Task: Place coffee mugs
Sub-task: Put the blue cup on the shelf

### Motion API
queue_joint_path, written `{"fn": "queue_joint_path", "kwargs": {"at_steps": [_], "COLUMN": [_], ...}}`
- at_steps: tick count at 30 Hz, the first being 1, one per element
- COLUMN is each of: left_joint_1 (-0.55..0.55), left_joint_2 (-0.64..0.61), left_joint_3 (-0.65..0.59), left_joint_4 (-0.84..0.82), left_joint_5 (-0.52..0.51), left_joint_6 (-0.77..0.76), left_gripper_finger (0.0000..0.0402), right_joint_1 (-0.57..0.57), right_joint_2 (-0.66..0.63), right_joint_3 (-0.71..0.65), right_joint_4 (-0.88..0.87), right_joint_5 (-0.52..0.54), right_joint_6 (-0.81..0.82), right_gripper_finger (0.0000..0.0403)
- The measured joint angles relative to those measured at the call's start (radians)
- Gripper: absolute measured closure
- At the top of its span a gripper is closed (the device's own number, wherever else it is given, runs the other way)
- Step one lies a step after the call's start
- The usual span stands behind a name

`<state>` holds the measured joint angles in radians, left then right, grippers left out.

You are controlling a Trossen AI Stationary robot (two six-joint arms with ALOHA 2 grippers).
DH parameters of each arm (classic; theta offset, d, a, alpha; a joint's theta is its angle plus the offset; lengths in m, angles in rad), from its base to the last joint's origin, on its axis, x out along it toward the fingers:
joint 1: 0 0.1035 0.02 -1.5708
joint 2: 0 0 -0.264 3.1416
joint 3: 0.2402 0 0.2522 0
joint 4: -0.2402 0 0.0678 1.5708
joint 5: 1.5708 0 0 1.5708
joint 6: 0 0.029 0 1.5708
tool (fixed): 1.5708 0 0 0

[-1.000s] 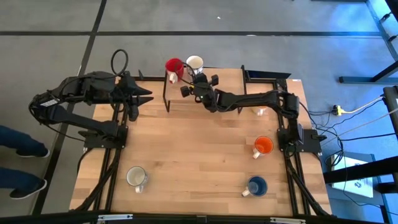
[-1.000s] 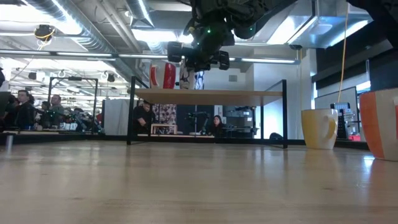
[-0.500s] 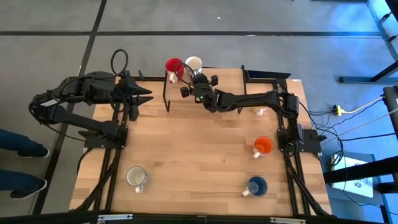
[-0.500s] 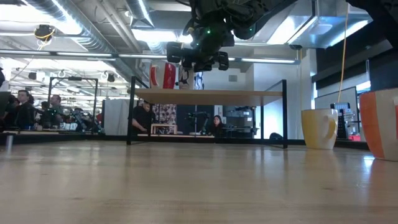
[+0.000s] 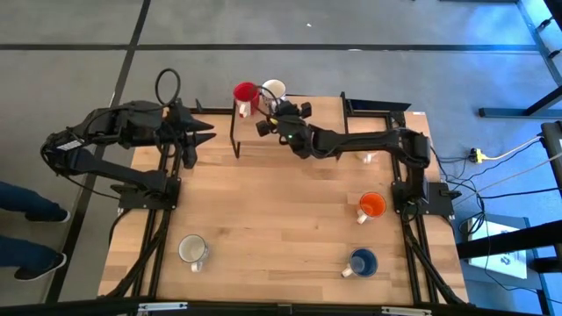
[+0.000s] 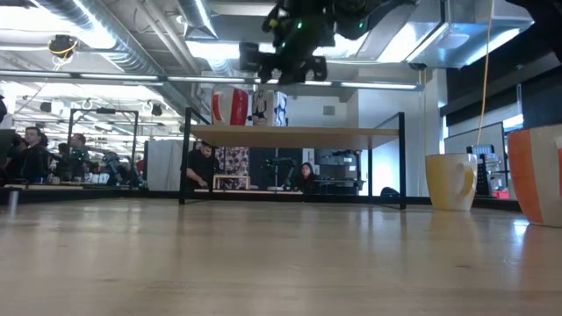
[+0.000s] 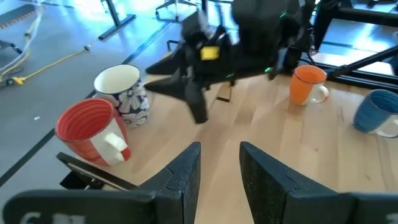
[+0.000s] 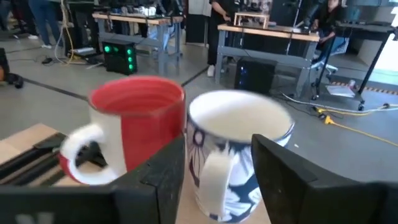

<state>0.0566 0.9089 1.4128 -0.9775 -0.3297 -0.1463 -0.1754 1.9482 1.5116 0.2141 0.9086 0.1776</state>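
Right gripper (image 5: pixel 277 111) above the shelf (image 6: pixel 294 132), jaws apart, over a patterned white mug (image 8: pixel 239 152) beside the red mug (image 8: pixel 134 127), left gripper (image 5: pixel 204 133) idle, jaws apart, no legible writing

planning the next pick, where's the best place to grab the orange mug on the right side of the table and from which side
Probably the rim of the orange mug, from above. It stands upright with its mouth open, and its white handle points toward the table's middle and front, so close one finger inside and one outside on the wall away from the handle. The right gripper is open near the shelf now.
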Motion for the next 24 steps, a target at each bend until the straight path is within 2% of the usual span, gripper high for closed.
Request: {"fn": "queue_joint_path", "kwargs": {"at_steps": [6, 8, 14, 18, 24], "left_joint_1": [0.0, 0.0, 0.0, -0.001, -0.001], "left_joint_2": [0.0, 0.0, 0.001, 0.015, 0.064], "left_joint_3": [0.0, 0.0, 0.0, 0.0, 0.0], "left_joint_4": [0.0, 0.0, -0.001, 0.0, 0.0], "left_joint_5": [-0.001, 0.005, 0.012, 0.088, 0.193], "left_joint_6": [0.0, 0.0, 0.009, 0.019, 0.016], "left_gripper_finger": [0.0297, 0.0297, 0.0297, 0.0297, 0.0297], "right_joint_1": [0.036, 0.057, 0.143, 0.214, 0.33], "right_joint_2": [-0.125, -0.172, -0.312, -0.379, -0.427], "right_joint_3": [0.0, 0.0, 0.001, 0.001, 0.001], "right_joint_4": [-0.035, -0.067, -0.225, -0.334, -0.49], "right_joint_5": [-0.056, -0.132, -0.458, -0.661, -0.745], "right_joint_6": [-0.059, -0.072, -0.079, -0.076, 0.006], "right_gripper_finger": [0.0229, 0.0228, 0.0228, 0.0228, 0.0228]}}
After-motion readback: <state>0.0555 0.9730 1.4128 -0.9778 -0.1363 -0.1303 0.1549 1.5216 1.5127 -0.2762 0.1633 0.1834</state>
